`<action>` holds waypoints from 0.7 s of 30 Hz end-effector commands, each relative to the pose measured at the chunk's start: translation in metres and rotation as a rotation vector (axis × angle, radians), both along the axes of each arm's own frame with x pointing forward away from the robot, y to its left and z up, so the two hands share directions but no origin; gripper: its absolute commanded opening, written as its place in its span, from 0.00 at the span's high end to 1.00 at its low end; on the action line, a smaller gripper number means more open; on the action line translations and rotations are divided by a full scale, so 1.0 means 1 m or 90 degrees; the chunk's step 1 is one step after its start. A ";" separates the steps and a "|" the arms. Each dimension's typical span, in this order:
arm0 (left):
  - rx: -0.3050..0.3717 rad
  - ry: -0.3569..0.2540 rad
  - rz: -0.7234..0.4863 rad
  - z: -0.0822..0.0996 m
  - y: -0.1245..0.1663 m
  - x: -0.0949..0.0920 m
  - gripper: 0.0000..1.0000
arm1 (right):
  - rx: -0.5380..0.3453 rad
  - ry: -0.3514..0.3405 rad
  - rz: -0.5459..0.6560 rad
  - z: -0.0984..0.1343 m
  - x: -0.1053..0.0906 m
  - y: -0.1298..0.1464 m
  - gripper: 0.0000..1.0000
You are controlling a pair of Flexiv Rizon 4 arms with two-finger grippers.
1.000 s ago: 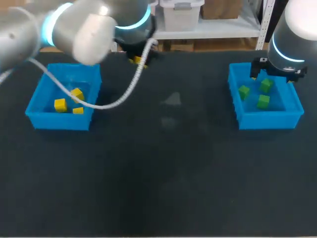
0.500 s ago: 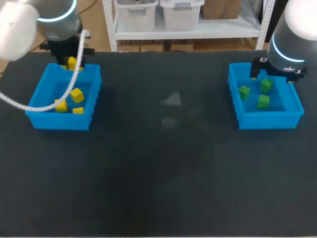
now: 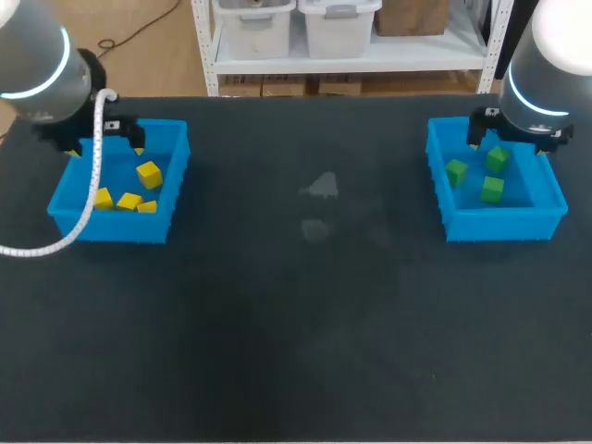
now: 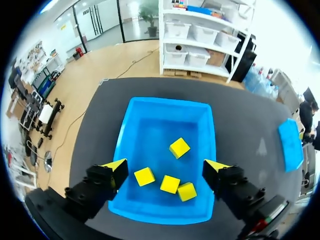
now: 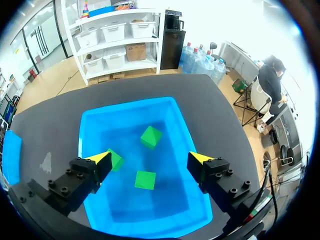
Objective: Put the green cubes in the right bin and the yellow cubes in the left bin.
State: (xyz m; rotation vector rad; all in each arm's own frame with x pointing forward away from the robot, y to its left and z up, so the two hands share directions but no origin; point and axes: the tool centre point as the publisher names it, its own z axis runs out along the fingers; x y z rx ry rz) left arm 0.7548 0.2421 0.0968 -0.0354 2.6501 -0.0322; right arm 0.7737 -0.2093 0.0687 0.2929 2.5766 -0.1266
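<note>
Across the dark counter (image 3: 305, 324) every cube in view sits in a bin, so sorting looks finished: the left bin (image 3: 106, 227) holds four yellow cubes (image 3: 148, 174), the right bin (image 3: 499, 225) three green cubes (image 3: 491, 190), both bins open side up. The cubes, equal-sided, have no long axis and lie turned at mixed angles. The left hand (image 4: 166, 167) and right hand (image 5: 151, 159) hang wide and empty above their own bins, so the next move likely needs only a lift clear, no grasp.
</note>
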 end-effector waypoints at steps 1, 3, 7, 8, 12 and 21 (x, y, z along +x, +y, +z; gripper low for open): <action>-0.031 -0.055 -0.014 -0.003 0.006 -0.005 0.00 | 0.000 -0.006 -0.001 -0.001 -0.003 0.000 0.00; -0.051 -0.060 -0.002 -0.003 0.006 -0.005 0.00 | 0.000 -0.006 -0.001 -0.001 -0.003 0.000 0.00; -0.051 -0.060 -0.002 -0.003 0.006 -0.005 0.00 | 0.000 -0.006 -0.001 -0.001 -0.003 0.000 0.00; -0.051 -0.060 -0.002 -0.003 0.006 -0.005 0.00 | 0.000 -0.006 -0.001 -0.001 -0.003 0.000 0.00; -0.051 -0.060 -0.002 -0.003 0.006 -0.005 0.00 | 0.000 -0.006 -0.001 -0.001 -0.003 0.000 0.00; -0.051 -0.060 -0.002 -0.003 0.006 -0.005 0.00 | 0.000 -0.006 -0.001 -0.001 -0.003 0.000 0.00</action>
